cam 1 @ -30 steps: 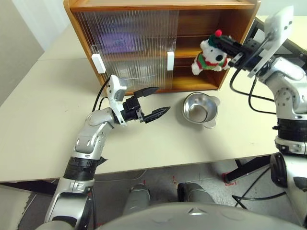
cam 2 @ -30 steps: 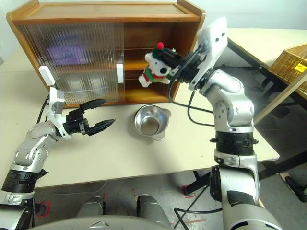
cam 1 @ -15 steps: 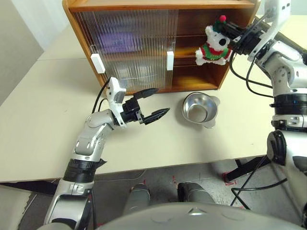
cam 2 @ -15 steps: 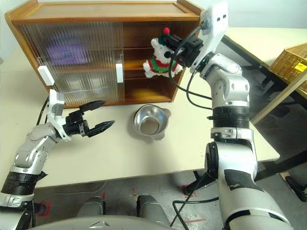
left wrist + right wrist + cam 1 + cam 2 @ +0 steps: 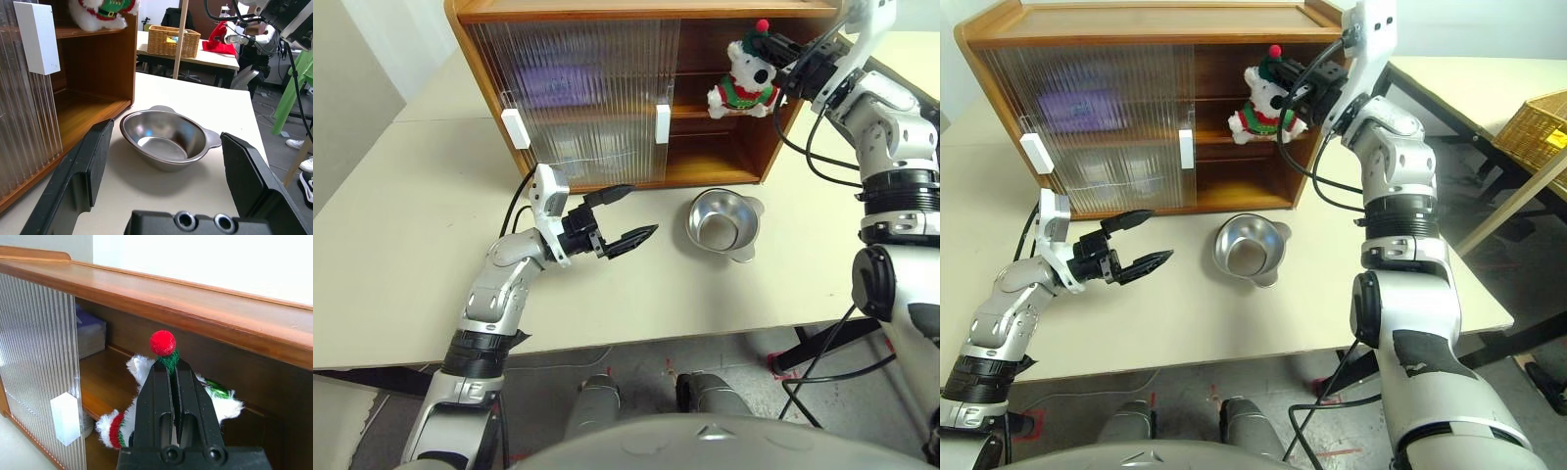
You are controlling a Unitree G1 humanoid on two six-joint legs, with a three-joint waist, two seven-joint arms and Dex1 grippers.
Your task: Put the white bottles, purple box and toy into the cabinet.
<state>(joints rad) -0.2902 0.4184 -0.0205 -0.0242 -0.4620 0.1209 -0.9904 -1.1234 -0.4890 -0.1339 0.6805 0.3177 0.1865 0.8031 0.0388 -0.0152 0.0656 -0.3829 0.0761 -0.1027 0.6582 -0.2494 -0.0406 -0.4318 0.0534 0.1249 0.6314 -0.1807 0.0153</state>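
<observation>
The toy (image 5: 744,83), a white plush bear with a green hat and red and green outfit, hangs in the open right end of the cabinet's (image 5: 607,12) upper shelf. My right gripper (image 5: 783,69) is shut on its head; the red pom-pom (image 5: 162,342) pokes out above the fingers. The purple box (image 5: 90,335) lies on the upper shelf behind the ribbed sliding door (image 5: 587,98), showing as a purple blur (image 5: 548,86). The white bottles are hidden; only pale blurs show behind the lower door. My left gripper (image 5: 641,209) hovers open and empty over the table in front of the cabinet.
A shiny steel bowl (image 5: 720,225) sits on the table in front of the cabinet's open right side, to the right of my left gripper. White handles (image 5: 662,122) mark the door edges. A wicker basket (image 5: 1538,122) stands on another table far right.
My right arm has carried the toy up and forward, from in front of the cabinet into the upper shelf opening. The left gripper has stayed where it was, open.
</observation>
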